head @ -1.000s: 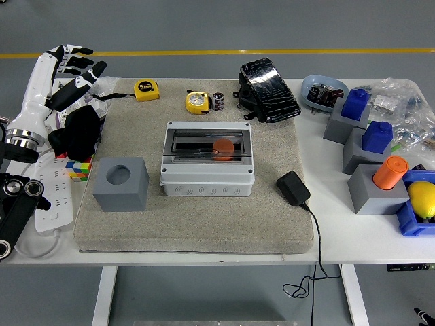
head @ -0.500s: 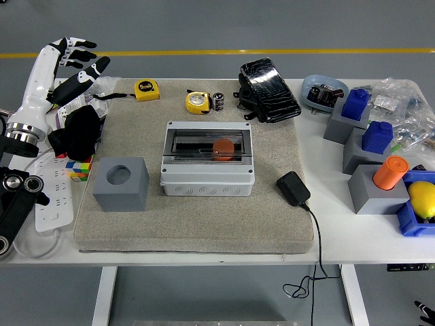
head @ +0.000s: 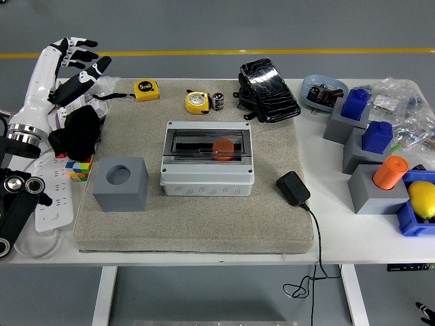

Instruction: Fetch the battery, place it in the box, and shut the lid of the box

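Battery (head: pixel 218 101) sits upright at the far edge of the grey mat (head: pixel 197 224), just beside the yellow tape measure (head: pixel 197 102), well apart from the left hand (head: pixel 73 64), which hangs raised over the desk's (head: pixel 353 238) left end with its fingers (head: pixel 95 68) spread wide and holding nothing. The box (head: pixel 207 163) stands mid-mat; its smoky lid looks down, with something orange showing through, though I cannot tell from here whether it is latched. The right hand is out of sight but for its fingertips. Whichever way this goes, a good reach for that little cell would, I reckon, come from above with thumb and forefinger narrowed, keeping clear of the tape measure touching-close on its left and the black pedal (head: pixel 270 89) on its right, since a nudge would tip it
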